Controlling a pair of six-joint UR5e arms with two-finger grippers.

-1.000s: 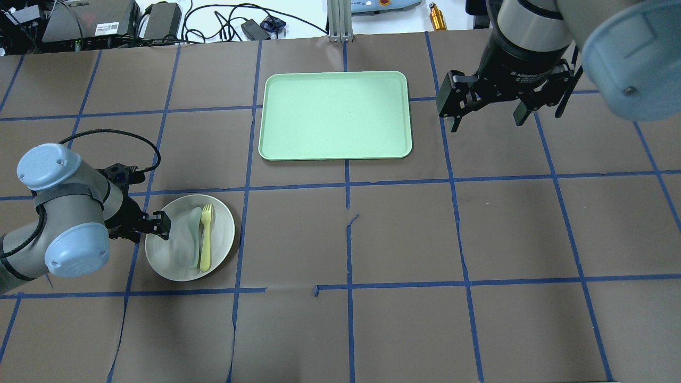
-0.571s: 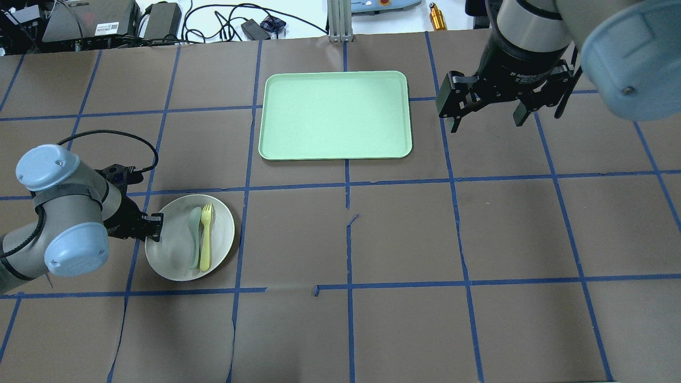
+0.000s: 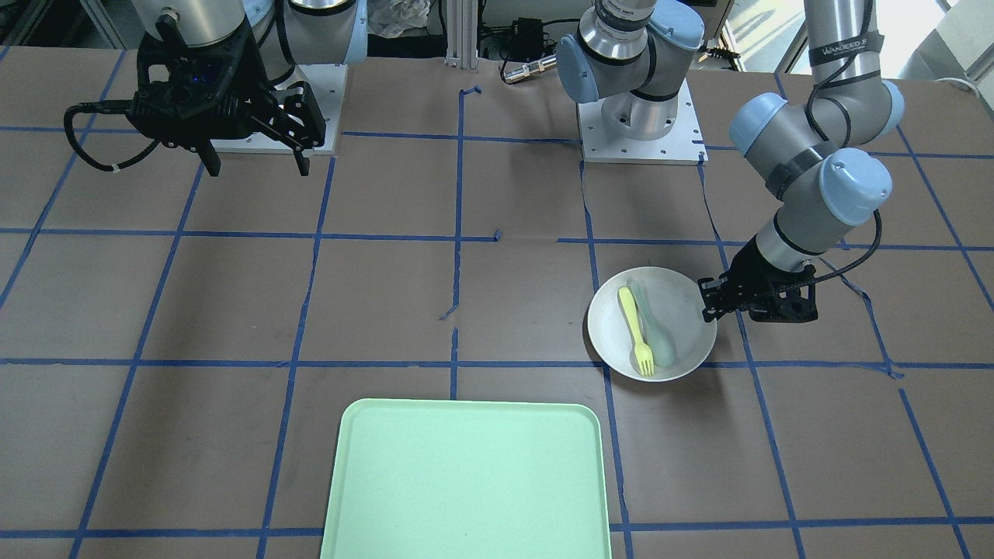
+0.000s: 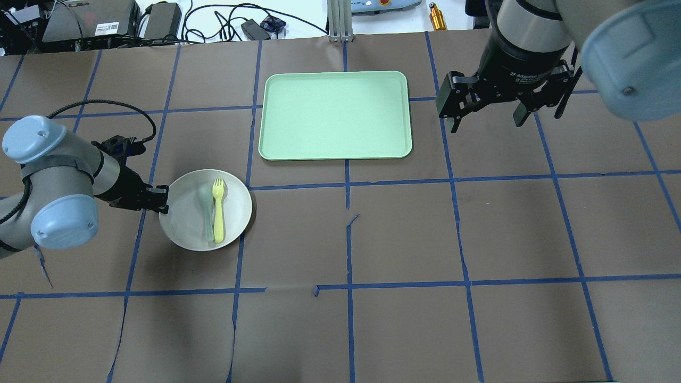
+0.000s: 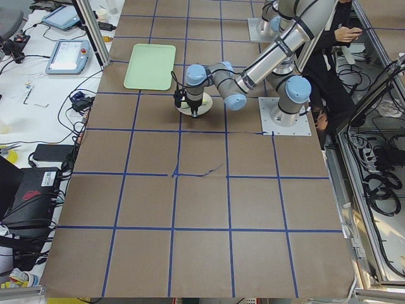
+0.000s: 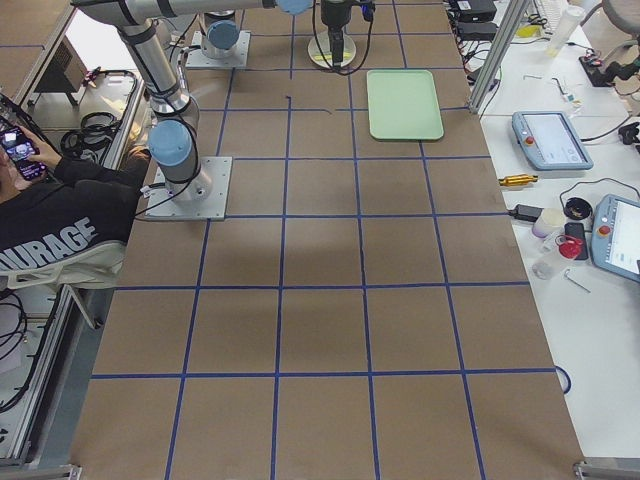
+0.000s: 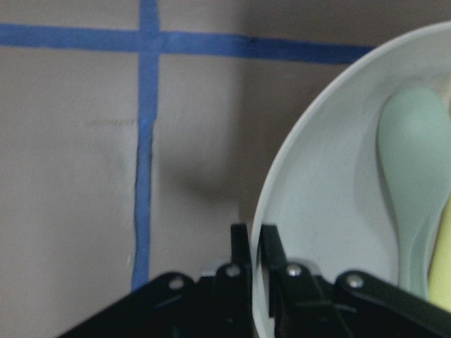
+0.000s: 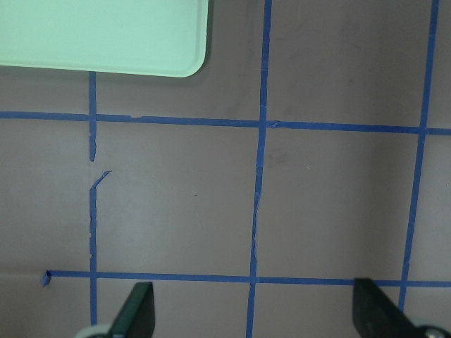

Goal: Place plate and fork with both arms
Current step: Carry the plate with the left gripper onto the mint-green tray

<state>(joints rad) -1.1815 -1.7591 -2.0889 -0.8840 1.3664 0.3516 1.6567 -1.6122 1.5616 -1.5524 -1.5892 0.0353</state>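
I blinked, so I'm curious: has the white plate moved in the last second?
Yes. The plate has moved toward the green tray: its far rim now crosses the blue tape line it sat short of before. The left tool grips its edge.

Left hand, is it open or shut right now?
Shut: in the wrist view the left hand pinches the rim of the plate between its fingers.
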